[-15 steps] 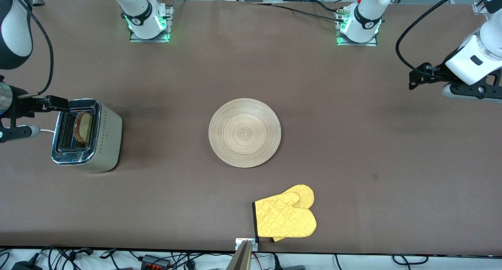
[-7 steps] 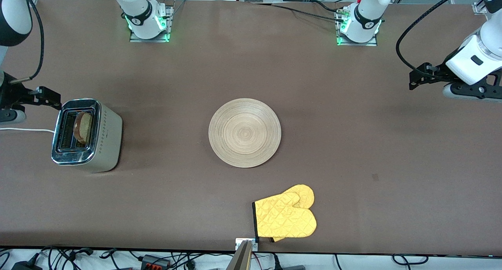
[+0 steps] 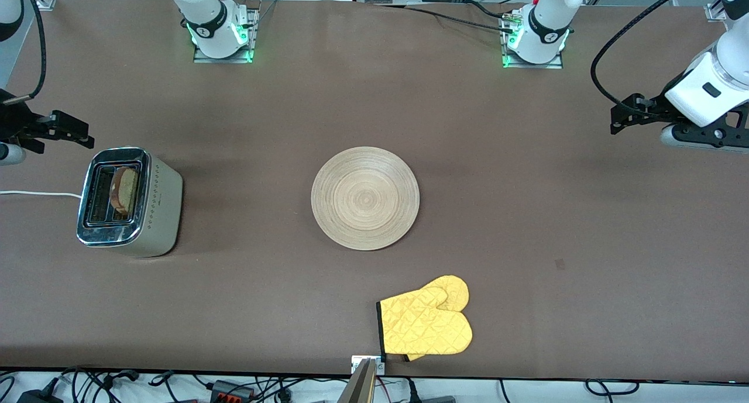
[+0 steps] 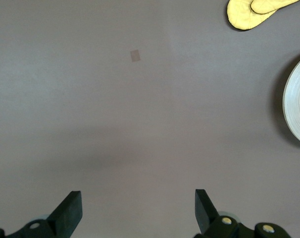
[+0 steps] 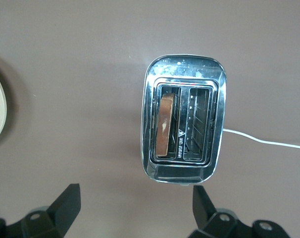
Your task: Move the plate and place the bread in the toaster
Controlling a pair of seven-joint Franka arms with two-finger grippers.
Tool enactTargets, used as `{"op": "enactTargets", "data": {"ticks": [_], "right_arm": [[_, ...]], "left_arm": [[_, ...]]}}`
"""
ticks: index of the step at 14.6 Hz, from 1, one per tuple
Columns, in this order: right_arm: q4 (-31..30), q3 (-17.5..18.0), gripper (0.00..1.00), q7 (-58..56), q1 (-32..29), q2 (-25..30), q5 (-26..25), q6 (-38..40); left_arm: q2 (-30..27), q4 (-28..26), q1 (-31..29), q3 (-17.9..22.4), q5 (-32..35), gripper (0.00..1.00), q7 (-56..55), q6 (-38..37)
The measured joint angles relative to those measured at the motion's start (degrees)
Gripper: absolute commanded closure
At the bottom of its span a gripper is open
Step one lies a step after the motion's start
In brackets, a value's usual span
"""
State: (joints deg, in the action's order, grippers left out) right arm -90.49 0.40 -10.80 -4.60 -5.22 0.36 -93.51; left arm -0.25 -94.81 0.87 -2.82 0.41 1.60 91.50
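The bread (image 3: 124, 190) is seated in a slot of the toaster (image 3: 130, 202); the plate (image 3: 365, 198) lies mid-tabletop, seemingly placed. The left gripper (image 4: 138, 210) and right gripper (image 5: 136, 206) are held spread, empty.

The left gripper (image 4: 135, 210) is held raised at the left arm's end, fingers spread wide and empty. The right gripper (image 5: 135, 208) is likewise spread, raised and empty.
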Motion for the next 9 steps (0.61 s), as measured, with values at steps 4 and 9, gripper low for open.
{"op": "enactTargets", "data": {"ticks": [4, 9], "right_arm": [[-0.1, 0.0, 0.00, 0.0, 0.0, 0.4, 0.0, 0.3], [0.2, 0.0, 0.00, 0.0, 0.0, 0.4, 0.0, 1.0]], "left_arm": [[0.0, 0.0, 0.0, 0.0, 0.0, 0.00, 0.0, 0.0], [0.0, 0.0, 0.0, 0.0, 0.0, 0.00, 0.0, 0.0]]}}
